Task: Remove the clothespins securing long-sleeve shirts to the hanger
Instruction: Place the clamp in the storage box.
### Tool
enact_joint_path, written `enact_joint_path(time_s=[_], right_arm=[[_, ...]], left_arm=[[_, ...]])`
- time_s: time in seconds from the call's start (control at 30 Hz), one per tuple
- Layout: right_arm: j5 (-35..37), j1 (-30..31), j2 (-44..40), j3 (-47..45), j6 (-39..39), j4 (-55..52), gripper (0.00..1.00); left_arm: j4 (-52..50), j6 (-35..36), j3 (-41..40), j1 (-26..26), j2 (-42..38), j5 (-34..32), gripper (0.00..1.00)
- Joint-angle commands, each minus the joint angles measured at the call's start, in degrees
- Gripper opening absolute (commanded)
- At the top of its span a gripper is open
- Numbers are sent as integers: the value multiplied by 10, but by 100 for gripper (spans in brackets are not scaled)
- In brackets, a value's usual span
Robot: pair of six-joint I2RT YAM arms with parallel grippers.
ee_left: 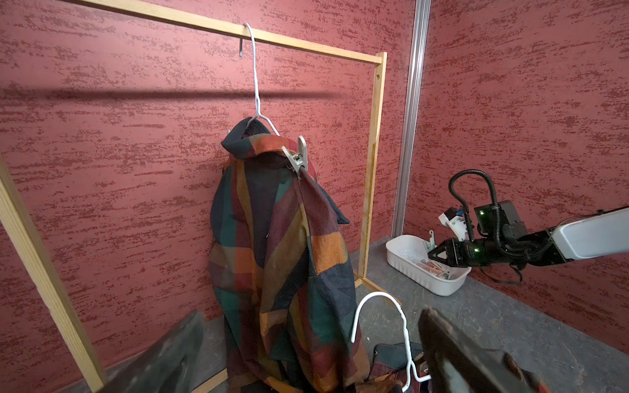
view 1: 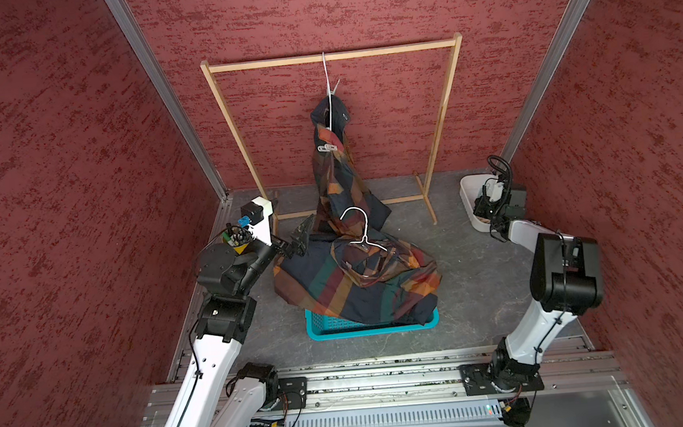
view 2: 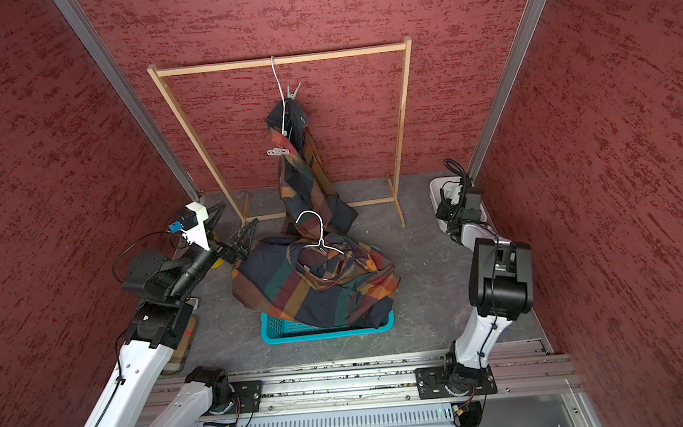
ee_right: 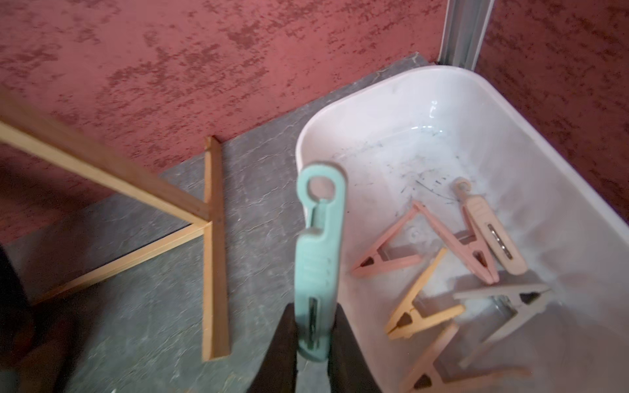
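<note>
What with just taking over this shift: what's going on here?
The right tool holds a mint green clothespin over a white tub of loose pins. The left tool stands open beside the shirt heaped on the blue basket. The other shirt hangs on the rack, two clothespins on it.

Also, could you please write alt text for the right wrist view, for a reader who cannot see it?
The right hand is shut on a mint green clothespin at the edge of a white tub that holds several clothespins, pink, yellow and grey. Beside the tub, the foot of a wooden rack stands on the grey floor.
</note>
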Motion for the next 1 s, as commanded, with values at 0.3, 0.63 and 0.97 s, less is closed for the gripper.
enact_joint_path(time_s=[0.3, 0.63, 0.97], right_arm=[[-17, -35, 138, 143, 36, -53, 0], [-34, -41, 147, 144, 49, -54, 32], [-104, -33, -44, -22, 81, 115, 44]], left_arm=[[-36, 15, 21, 4, 11, -4, 99], [-44, 19, 17, 4, 11, -7, 100], [-65, 28, 21, 6, 14, -17, 99]])
